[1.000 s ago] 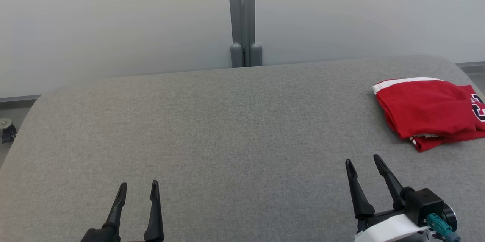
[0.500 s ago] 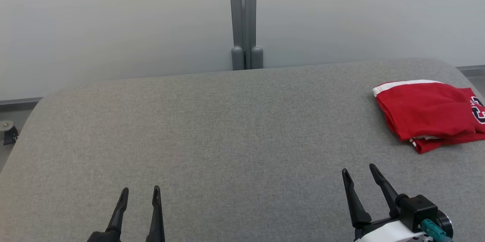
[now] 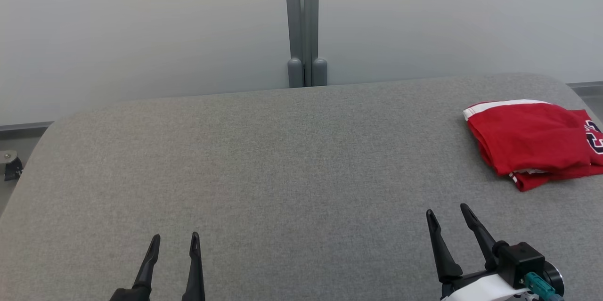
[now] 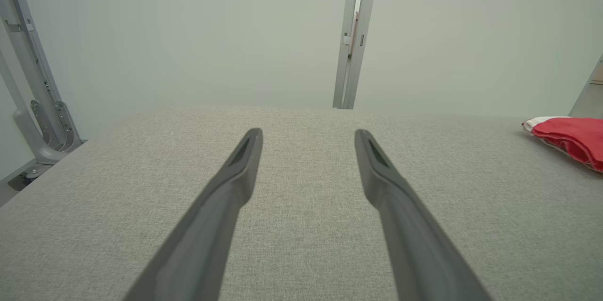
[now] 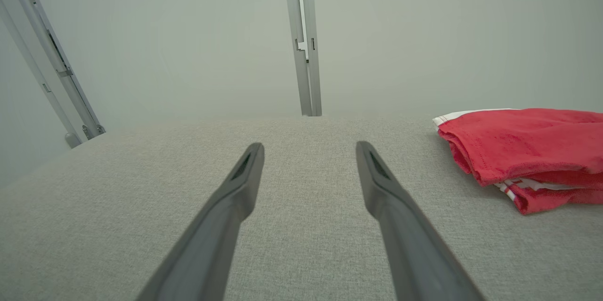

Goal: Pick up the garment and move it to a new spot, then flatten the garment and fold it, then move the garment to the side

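Left gripper: your left gripper [image 3: 175, 236] has its two fingers spread wide apart with nothing between them, pointing out over the bare grey table [image 3: 282, 159].
Right gripper: your right gripper [image 3: 446, 210] is spread just as wide and is just as empty.
Garment: the red garment [image 3: 527, 136] lies ahead of your right gripper and off to its right, clear of the fingertips. From your left gripper it is well apart, far over to the right.
Garment shape: it is a compact stack of layers. A white band runs along the far edge, dark lettering shows at the right end, and a lower layer peeks out at the near corner.
Done, as far as you can judge: the garment reads as folded and set off to the side, so picking up, flattening, folding and moving aside all look complete.
Left to do: probably nothing. At most, tuck in the layer at the near corner.
Uncertain: the garment's right end runs out of the head view, so you cannot tell how close it sits to the table's edge.
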{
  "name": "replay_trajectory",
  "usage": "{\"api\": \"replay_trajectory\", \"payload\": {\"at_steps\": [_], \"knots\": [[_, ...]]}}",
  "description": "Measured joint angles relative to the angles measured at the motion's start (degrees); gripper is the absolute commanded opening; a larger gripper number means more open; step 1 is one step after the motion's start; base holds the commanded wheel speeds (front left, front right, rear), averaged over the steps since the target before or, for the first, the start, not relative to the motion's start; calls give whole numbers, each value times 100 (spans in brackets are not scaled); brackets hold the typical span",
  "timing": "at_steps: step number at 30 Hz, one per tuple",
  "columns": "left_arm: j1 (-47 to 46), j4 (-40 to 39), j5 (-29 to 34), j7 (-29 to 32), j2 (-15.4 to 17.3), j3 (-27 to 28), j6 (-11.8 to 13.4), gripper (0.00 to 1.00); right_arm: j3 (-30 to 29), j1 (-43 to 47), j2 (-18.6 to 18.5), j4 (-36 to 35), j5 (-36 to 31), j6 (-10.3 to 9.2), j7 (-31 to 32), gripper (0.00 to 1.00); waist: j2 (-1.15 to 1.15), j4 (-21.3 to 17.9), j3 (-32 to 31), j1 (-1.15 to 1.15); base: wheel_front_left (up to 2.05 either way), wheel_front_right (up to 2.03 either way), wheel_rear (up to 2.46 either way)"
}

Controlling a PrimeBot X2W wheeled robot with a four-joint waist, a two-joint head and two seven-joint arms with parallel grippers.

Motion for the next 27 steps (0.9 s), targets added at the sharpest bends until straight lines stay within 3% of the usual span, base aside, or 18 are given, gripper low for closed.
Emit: {"api": "replay_trajectory", "payload": {"at_steps": [8,9,15,27], "knots": [[-1,51,42,0,0,41,-18,100,41,-5,11,9,0,0,-1,100,0,-16,-29,0,0,0,0],[1,60,78,0,-1,43,-9,0,43,-2,12,19,0,1,0,0,0,-16,-32,0,0,0,0],[34,289,-100,69,-7,43,-15,0,42,112,19,211,193,1,43,0,0,-17,-21,0,0,0,0],[-134,380,-1445,390,-5,203,-82,0,-66,-39,-42,294,1601,1,309,0,0,-17,40,0,0,0,0]]}}
